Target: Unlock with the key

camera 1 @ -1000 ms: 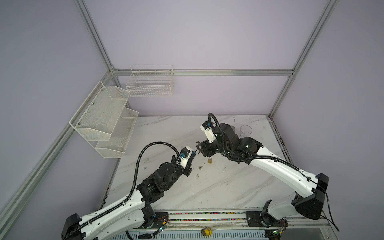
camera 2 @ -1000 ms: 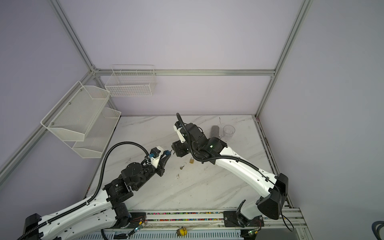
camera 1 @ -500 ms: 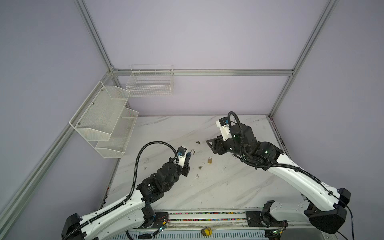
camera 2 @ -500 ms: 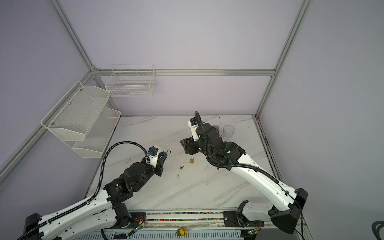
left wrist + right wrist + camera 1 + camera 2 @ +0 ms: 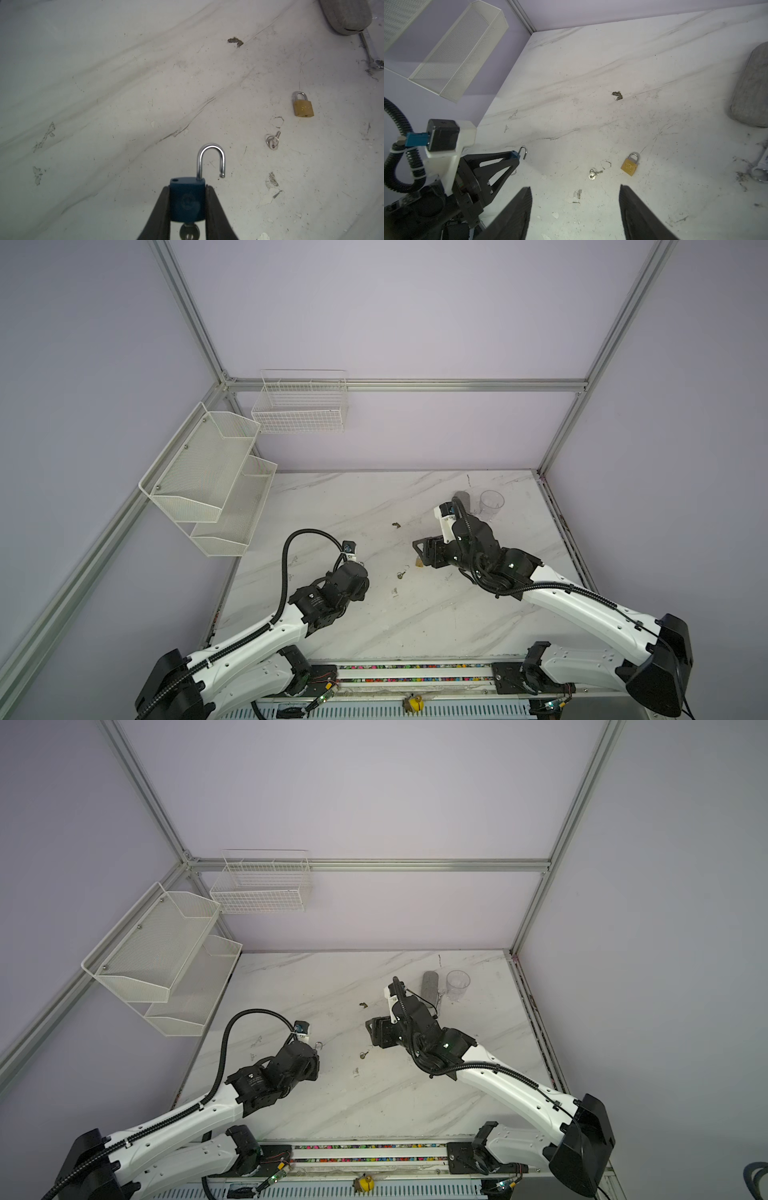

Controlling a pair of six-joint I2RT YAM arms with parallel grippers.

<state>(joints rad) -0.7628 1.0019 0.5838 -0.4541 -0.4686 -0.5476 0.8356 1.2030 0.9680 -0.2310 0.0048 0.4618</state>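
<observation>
A blue padlock (image 5: 187, 199) is clamped by its two side edges between the black fingers of the left gripper (image 5: 187, 188), which is closed down to the width of the lock body and holds it out over the white marble table (image 5: 353, 497), left of the table's middle in both top views. The padlock's silver shackle (image 5: 211, 160) is sprung open: one leg sits in the body, while the free end hangs clear beside it and an empty hole shows on the body's top. A key (image 5: 189, 230) is pushed into the keyhole at the opposite end of the body, its round head showing between the fingers. Well apart from the held lock, toward the middle of the table, a loose key (image 5: 273, 140) on a small ring lies flat. Near it lies a brass padlock (image 5: 303, 108) with its shackle pressed home. The right gripper (image 5: 574, 188) hangs above these two, its jaws spread wide with nothing between them. In a top view the brass padlock peeks out just at its edge. Toward the back right of the table lie a grey roll (image 5: 430, 986) and a metal tool (image 5: 372, 54), with a clear cup (image 5: 458, 984) upright beside the roll. White mesh shelves (image 5: 208, 472) and a wire basket (image 5: 299, 406) hang on the walls at the back left.
</observation>
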